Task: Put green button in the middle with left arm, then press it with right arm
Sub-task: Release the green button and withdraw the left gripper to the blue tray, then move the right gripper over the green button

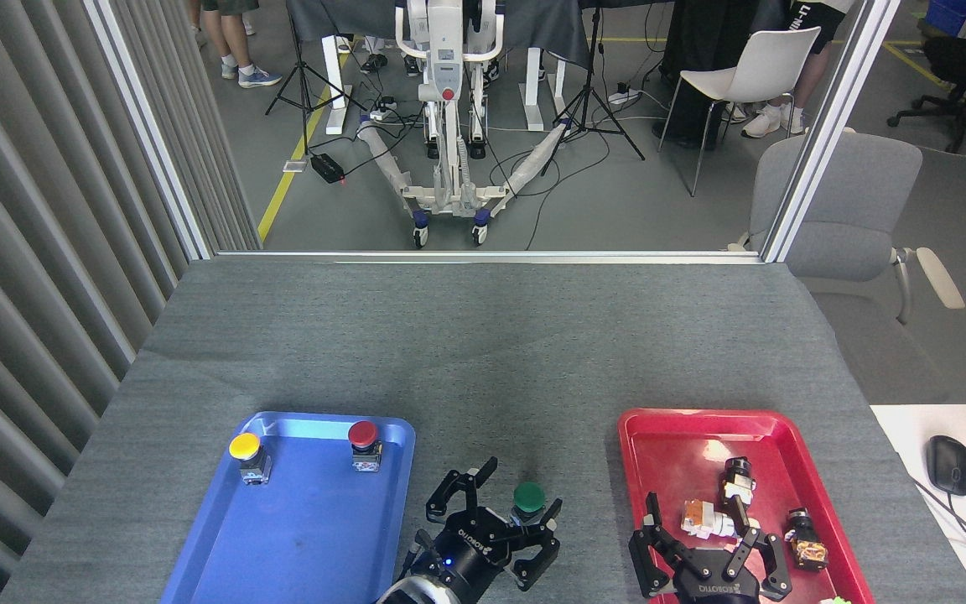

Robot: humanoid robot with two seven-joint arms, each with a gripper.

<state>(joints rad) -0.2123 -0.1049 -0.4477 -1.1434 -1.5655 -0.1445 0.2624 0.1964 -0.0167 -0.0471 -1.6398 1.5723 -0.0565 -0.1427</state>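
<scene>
Near the table cloth's near edge, between our blue tray and red tray, the green button stands between our spread left gripper's fingers, while our right gripper hangs open over the red tray.

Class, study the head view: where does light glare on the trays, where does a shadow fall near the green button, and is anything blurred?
Head view: pale glare along the blue tray's far rim and a whitish sheen on the red tray's floor; a soft dark shadow on the cloth just beyond the green button; buttons and both grippers look sharp, with no motion blur.
</scene>
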